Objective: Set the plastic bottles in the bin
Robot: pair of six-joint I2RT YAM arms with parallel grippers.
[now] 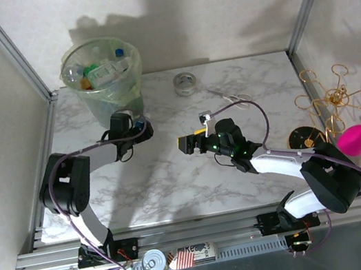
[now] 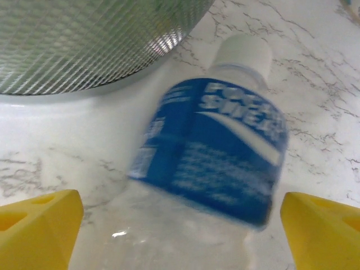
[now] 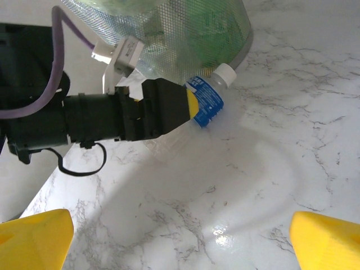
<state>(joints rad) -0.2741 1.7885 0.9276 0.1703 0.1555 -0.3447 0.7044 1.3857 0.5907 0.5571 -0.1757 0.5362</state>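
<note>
Left wrist view: the left claw [image 2: 180, 230] straddled a clear plastic bottle [image 2: 214, 146], with one yellow fingertip on each side of its body. Whether the tips pressed the plastic could not be told.
Bottle position: it lay on its side on the marble counter [image 2: 326, 84], just beside the foot of the bin [image 2: 84, 45], its white cap [image 2: 244, 50] pointing away from the claw.
Reason for the hold: the fingers flanked the wide body across its length. I judged that this would stop a round bottle rolling out, and that the bin's nearness would make the lift short.
Label: a blue wrap with large white lettering, too smeared to read for certain.
Bin contents: several bottles [image 1: 102, 68] lay piled inside the liner, a green one and a blue cap among them. Their labels were too small to read.
Right claw [image 3: 180, 236]: its fingers stood wide apart with nothing between them, over bare counter and facing the bin, probably parked clear of the left arm.
Task stage: this looked like the last bottle left on the counter.
</note>
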